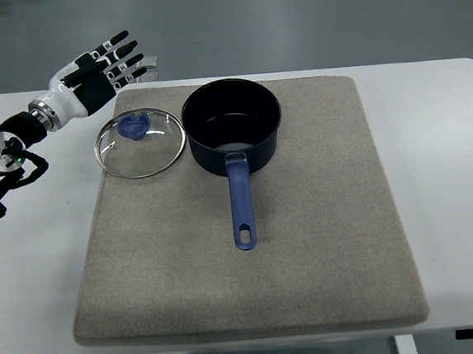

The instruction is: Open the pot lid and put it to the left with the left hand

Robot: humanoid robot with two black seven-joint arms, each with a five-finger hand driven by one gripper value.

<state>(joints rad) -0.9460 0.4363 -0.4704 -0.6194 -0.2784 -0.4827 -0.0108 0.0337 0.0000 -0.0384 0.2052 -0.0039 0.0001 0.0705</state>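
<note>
Presently we record a single view, the top view, and list its contents in order.

Item one: a round glass lid with a metal rim and a blue knob (pixel 140 142), lying flat in the upper left of the frame on a grey felt-like mat (pixel 309 253). It sits just beside, and left of, item two: a dark blue saucepan with a long blue handle (pixel 232 126), uncovered, its handle pointing toward the bottom of the frame. Lid rim and pot wall are very close; we cannot tell whether they touch. We judge the lid already off and set to the left, as the task asks.

Handling note, our judgement only: the glass is stiff, breakable and probably slippery at the rim, with moderate weight. The knob (pixel 133 125) at its centre is the proper place to take hold, pinched from above.

Item three: the left hand (pixel 103 68), black and white, at the upper left of the frame, above and left of the lid, apart from it. Its fingers (pixel 116 49) are stretched out and spread wide, holding nothing and touching nothing we can see.

Item four: a white table (pixel 431 127) beneath the mat. We see no right hand.
</note>
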